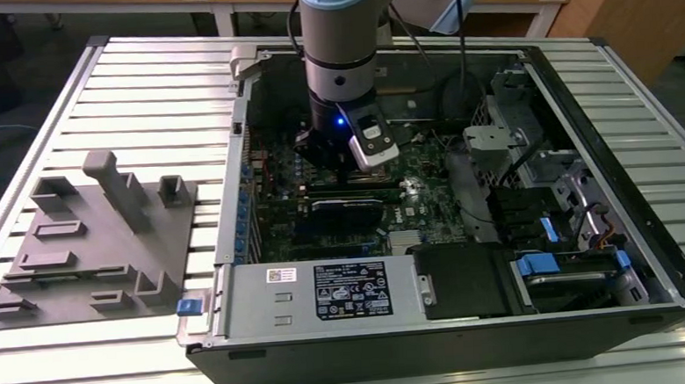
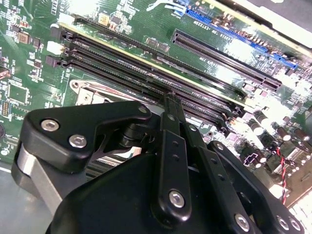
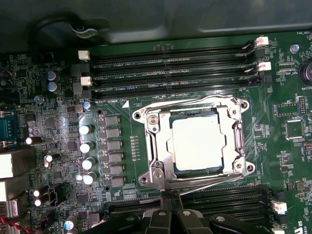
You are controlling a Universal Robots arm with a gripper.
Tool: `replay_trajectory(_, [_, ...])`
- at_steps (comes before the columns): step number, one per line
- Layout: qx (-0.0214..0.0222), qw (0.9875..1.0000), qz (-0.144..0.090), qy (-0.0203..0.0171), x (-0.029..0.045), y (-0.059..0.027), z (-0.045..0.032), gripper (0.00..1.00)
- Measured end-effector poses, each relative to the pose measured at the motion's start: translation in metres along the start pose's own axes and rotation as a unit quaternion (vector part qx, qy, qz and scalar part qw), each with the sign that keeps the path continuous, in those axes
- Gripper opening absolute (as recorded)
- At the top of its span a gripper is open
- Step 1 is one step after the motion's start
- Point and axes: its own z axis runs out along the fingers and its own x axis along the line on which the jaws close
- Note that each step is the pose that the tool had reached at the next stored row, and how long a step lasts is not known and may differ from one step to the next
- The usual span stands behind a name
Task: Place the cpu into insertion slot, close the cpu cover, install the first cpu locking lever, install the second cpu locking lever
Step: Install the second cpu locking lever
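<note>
In the first wrist view the cpu lies flat in the insertion slot, its silver-grey top showing through the window of the cpu cover. The cover lies down flat over the slot. One thin wire lever runs along one side of the socket, and another runs along the opposite side. My gripper has its black fingers pressed together, their tips at the socket's edge by that second lever, with nothing held. In the second wrist view the gripper points down beside the memory slots. The exterior view shows the gripper low inside the case.
The green motherboard sits inside an open computer case on a slatted table. A power supply and drive bays line the near side. A grey fixture block lies at the exterior view's left. Capacitors stand beside the socket.
</note>
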Motion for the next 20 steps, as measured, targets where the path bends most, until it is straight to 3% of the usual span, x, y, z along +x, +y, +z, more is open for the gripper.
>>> replay_trajectory(7, [-0.0006, 1.0, 0.0, 0.0028, 0.0005, 0.0003, 0.005, 0.11])
replay_trajectory(20, [-0.0011, 1.0, 0.0, 0.0028, 0.0004, 0.0004, 0.0054, 0.11])
